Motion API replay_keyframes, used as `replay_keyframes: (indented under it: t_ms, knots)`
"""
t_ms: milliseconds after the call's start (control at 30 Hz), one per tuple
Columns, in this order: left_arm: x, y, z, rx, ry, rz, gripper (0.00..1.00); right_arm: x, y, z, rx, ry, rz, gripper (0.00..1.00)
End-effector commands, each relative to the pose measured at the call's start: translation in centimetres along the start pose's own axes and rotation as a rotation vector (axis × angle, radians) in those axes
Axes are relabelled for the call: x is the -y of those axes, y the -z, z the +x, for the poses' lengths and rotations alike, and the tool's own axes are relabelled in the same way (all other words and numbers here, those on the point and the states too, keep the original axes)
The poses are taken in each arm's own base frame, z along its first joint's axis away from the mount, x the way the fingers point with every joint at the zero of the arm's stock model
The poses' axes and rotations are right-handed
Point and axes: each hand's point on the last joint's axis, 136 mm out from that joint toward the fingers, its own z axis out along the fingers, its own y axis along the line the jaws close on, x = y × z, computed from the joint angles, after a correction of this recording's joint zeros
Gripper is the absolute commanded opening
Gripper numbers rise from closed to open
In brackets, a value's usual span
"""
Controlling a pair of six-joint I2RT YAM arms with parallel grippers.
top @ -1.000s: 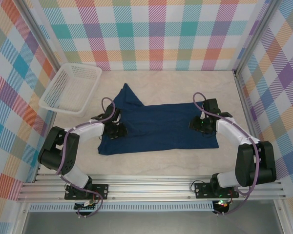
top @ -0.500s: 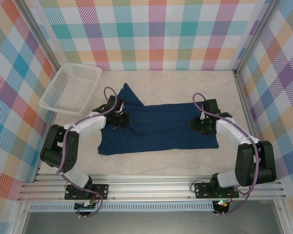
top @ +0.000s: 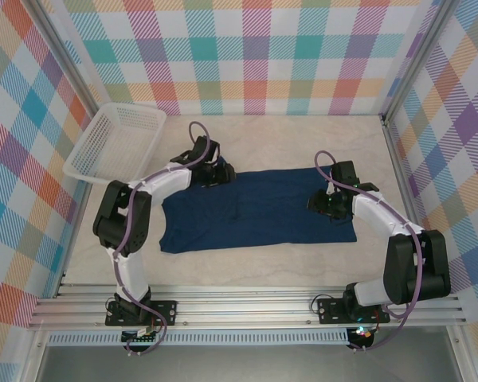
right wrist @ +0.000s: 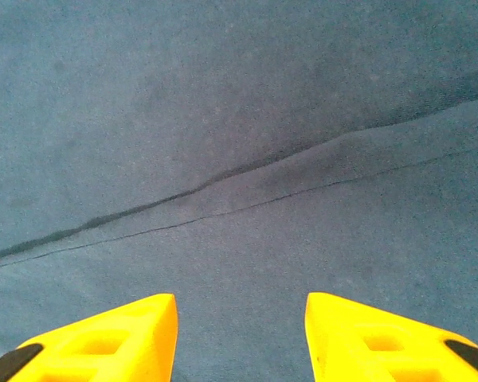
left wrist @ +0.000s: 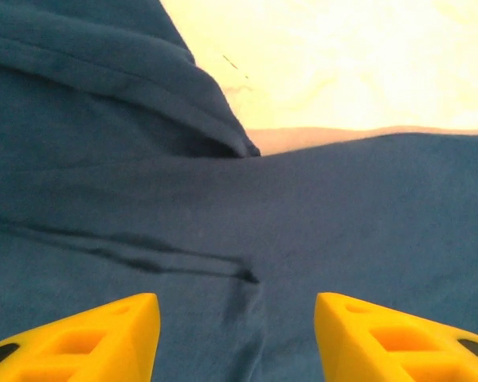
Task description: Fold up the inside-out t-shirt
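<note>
The inside-out t-shirt [top: 255, 211] lies flat mid-bench [top: 295, 139] as a wide band, its long axis running 9 to 3 o'clock. The left pincer [top: 213, 171] hangs over the far-left corner, jaws apart and empty above a tucked flap, with the body of the shirt toward 4 o'clock. The right pincer [top: 328, 203] sits over the 3 o'clock end, also parted with nothing between its jaws and cloth stretching toward 9 o'clock. Each arm is nearest its own short end, so a fold across the long axis looks likeliest.
</note>
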Motion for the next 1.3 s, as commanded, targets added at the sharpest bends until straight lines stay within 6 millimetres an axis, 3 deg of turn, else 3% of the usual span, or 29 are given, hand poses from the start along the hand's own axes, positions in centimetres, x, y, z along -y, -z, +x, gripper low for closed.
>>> replay_keyframes:
  t_ms: [0, 133, 233, 400, 667, 767, 933, 1067, 1267]
  knots:
    - [-1.5, 4.2, 2.1, 0.032, -0.031, -0.045, 0.56, 0.5, 1.1, -0.1, -0.008, 0.022, 0.037, 0.49]
    - [-6.6, 5.2, 8.0, -0.029, 0.022, -0.138, 0.57, 3.0, 0.6, -0.4, -0.044, -0.066, 0.064, 0.51]
    - [-9.1, 5.2, 10.6, -0.083, 0.093, -0.151, 0.57, 3.7, -0.7, -0.1, -0.111, -0.169, 0.034, 0.49]
    - [-11.6, 5.8, 14.2, -0.149, 0.147, -0.186, 0.57, 5.7, -2.6, 2.5, -0.232, -0.279, 0.070, 0.48]
    - [-13.1, 8.2, 18.7, -0.205, 0.210, -0.198, 0.57, 8.0, -1.6, 6.6, -0.273, -0.419, 0.107, 0.48]
    - [-12.4, 8.9, 16.5, -0.135, 0.173, -0.191, 0.58, 8.0, -0.9, 5.8, -0.209, -0.431, 0.105, 0.48]
    - [-9.8, 9.3, 8.6, 0.046, 0.095, -0.166, 0.63, 6.6, 1.4, -2.0, 0.063, -0.299, 0.067, 0.51]
    - [-8.4, 8.6, 2.9, 0.140, 0.081, -0.144, 0.66, 6.8, 1.1, -7.4, 0.148, -0.244, 0.112, 0.53]
    - [-7.3, 7.1, 0.2, 0.136, 0.069, -0.131, 0.67, 7.7, -0.3, -9.5, 0.129, -0.222, 0.174, 0.54]
